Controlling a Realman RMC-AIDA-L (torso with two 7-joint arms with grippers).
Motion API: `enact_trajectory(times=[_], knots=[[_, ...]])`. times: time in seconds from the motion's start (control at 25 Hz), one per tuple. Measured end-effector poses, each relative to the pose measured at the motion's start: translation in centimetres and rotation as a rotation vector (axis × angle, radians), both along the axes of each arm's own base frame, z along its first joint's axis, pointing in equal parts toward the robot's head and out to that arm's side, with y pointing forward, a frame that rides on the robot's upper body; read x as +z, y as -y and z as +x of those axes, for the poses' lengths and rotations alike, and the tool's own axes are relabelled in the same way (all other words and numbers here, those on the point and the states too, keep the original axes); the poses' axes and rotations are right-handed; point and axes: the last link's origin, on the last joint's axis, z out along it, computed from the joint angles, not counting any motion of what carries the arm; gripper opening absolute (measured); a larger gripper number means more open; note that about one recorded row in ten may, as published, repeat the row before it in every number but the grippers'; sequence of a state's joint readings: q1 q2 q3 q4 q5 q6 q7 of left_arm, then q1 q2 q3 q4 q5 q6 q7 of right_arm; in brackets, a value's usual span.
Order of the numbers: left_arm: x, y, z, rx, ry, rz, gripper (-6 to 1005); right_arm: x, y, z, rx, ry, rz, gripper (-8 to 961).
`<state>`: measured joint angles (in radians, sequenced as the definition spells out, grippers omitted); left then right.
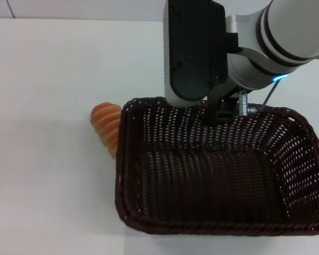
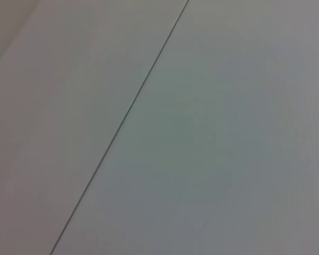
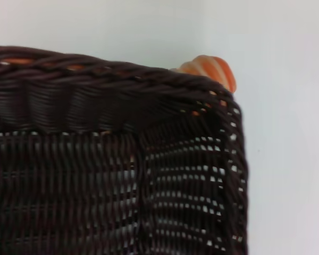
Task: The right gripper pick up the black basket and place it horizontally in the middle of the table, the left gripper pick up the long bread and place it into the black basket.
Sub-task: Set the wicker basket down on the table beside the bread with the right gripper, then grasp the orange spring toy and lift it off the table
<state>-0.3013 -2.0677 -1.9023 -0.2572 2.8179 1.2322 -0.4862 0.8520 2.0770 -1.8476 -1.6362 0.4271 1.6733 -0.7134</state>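
Observation:
The black basket [image 1: 223,175] fills the right half of the head view, long side across, open side up. My right gripper [image 1: 221,113] comes down from the bulky white arm onto the middle of the basket's far rim and is part open. The right wrist view shows the basket's braided rim and a corner [image 3: 149,95] close up, with none of my fingers in it. The long bread [image 1: 108,126], orange and tan striped, lies on the white table [image 1: 48,175] against the basket's left side, partly hidden by its rim; its end shows past the rim in the right wrist view [image 3: 210,70]. My left gripper is out of view.
The left wrist view shows only a pale flat surface crossed by a thin dark seam [image 2: 122,122]. The table's far edge [image 1: 69,19] runs along the top of the head view. The basket's right end reaches that view's right border.

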Motion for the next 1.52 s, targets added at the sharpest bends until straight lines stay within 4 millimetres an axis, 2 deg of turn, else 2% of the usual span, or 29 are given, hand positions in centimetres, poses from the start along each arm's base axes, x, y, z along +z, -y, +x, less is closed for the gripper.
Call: enact_trajectory(times=[0.2,0.4,0.76,0.92,1.0,1.16,1.32,1.52], knots=[[0.0,0.1,-0.1,0.002,0.000,0.001,833,0.3,-0.3,-0.7,0.040,-0.016,0.044,522],[-0.1,0.2,-0.1,0.003,0.000,0.000,833,1.7,-1.4,-2.2,0.111,-0.111,0.171,587],[-0.2,-0.2,0.3,-0.017,0.005,-0.009,832,4.8,-4.3,-2.4,0.132,-0.346,0.400,587],[-0.3,-0.5,0.5,-0.028,0.000,-0.018,832,7.3,-6.4,-1.0,0.139,-0.520,0.548,587],[-0.5,-0.6,0.7,-0.036,-0.005,-0.029,832,8.3,-7.2,0.3,0.132,-0.610,0.616,587],[-0.8,-0.9,1.3,-0.059,-0.019,-0.050,831,9.4,-8.5,2.8,0.139,-0.793,0.733,587],[-1.5,-1.3,1.8,-0.080,-0.038,-0.083,831,9.1,-9.5,5.7,0.160,-0.925,0.836,587],[-1.7,-1.1,2.2,-0.105,-0.057,-0.098,831,7.6,-9.3,8.1,0.220,-1.052,0.969,587]])
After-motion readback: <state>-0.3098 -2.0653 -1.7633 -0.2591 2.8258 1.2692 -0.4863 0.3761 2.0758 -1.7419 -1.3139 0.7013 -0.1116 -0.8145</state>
